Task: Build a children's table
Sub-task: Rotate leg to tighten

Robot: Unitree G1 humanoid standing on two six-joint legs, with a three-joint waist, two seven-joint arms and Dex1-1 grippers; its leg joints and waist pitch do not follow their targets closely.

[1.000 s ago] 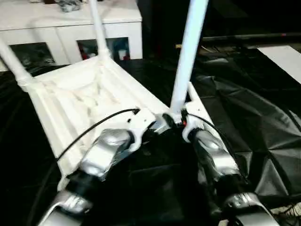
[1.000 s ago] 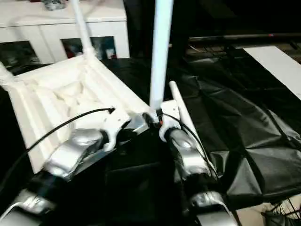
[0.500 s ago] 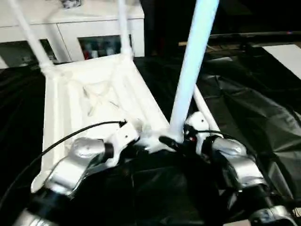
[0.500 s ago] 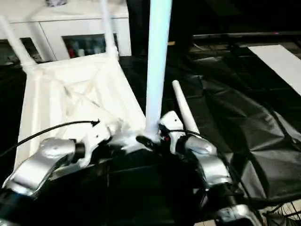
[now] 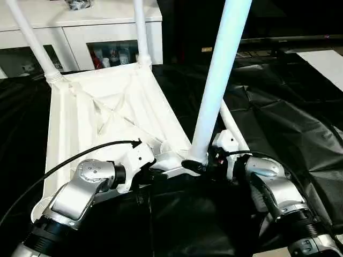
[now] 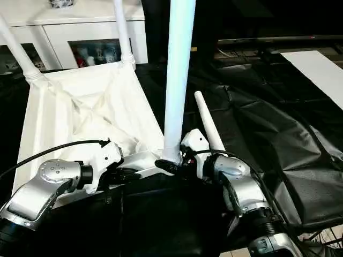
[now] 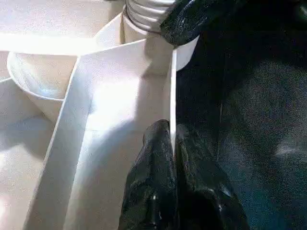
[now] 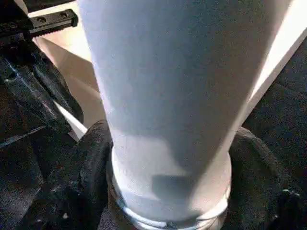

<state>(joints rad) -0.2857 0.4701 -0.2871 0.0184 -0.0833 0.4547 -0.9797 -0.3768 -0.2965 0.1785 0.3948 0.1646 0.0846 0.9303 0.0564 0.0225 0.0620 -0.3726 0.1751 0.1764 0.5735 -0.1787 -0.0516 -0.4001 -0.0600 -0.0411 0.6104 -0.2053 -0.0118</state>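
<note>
The tabletop (image 5: pixel 102 118) lies underside up on black sheeting (image 5: pixel 278 118) — left gripper (image 7: pixel 171 143) pinched shut on its near rim, right gripper (image 8: pixel 168 187) clasping the base of the upright leg (image 5: pixel 217 85) at the near corner socket.

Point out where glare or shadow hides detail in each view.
Left eye view: the tabletop is bright but its ribs stay readable. Left wrist view: glare bleaches the tabletop's top edge. Right wrist view: the leg is unevenly lit, while the dark right tool around its base lacks detail.
</note>
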